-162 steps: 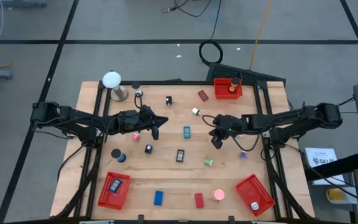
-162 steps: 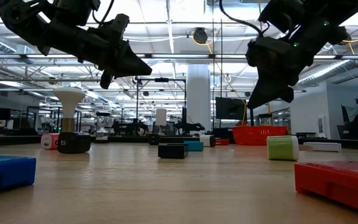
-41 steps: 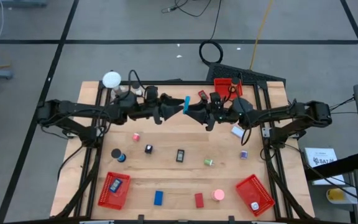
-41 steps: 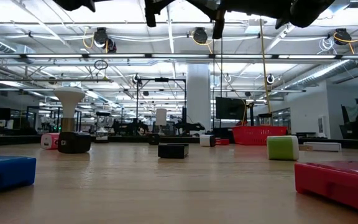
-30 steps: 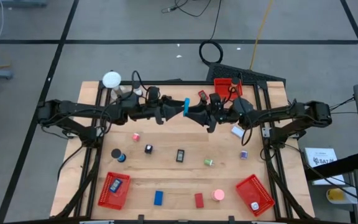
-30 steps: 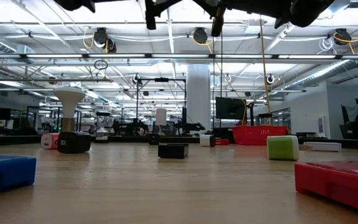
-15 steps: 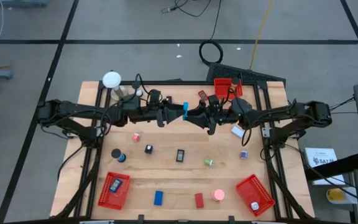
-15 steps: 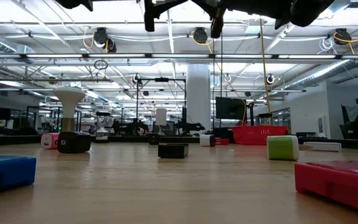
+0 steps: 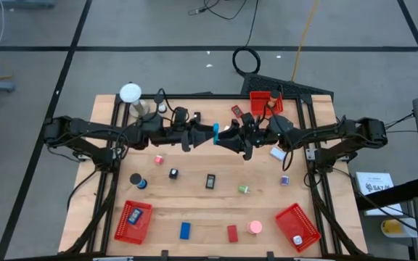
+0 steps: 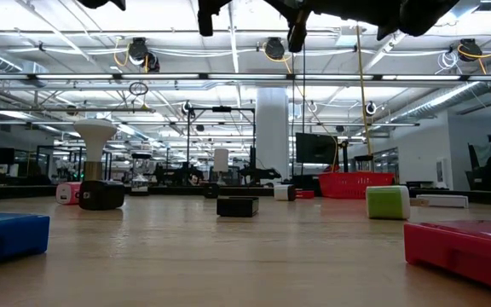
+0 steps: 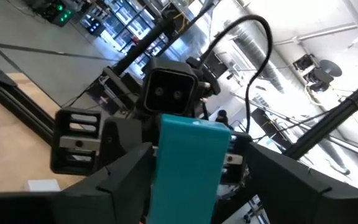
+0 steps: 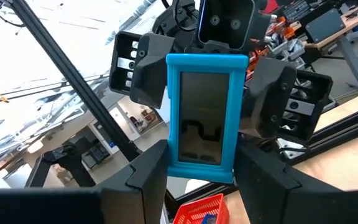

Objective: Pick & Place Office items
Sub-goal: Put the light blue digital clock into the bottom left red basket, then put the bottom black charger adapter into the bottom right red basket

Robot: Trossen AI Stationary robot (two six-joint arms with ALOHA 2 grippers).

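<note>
A teal block (image 9: 215, 132) with a dark window hangs high over the table's far middle, between my two grippers, which face each other. My right gripper (image 12: 201, 180) comes from the table's right and is shut on it. My left gripper (image 11: 191, 186) comes from the left and is open. Its fingers stand on either side of the block, with a gap showing at one finger. The other office items lie on the table: a black block (image 9: 210, 181), a green roll (image 9: 243, 189), a blue block (image 9: 185, 230), a red block (image 9: 232, 233) and a pink round piece (image 9: 255, 227). My right gripper pinches the teal block between its two fingers by the two narrow long sides. The fingers run about level from the table's right, square to the block's broad face. The block stands crosswise at their tips, its flat back toward my left gripper, lifted clear of the table.
Red mesh baskets stand at the near left (image 9: 133, 220), near right (image 9: 297, 227) and far right (image 9: 265, 103). A white ball on a metal stand (image 9: 130, 93) is at the far left corner. Small pieces (image 9: 159, 159) (image 9: 173, 173) (image 9: 136, 180) lie left of the middle.
My right gripper has tipped a lot, and the teal block it holds has shifted slightly toward the table's near edge in the high view. My left gripper has stayed around the block and followed it.
</note>
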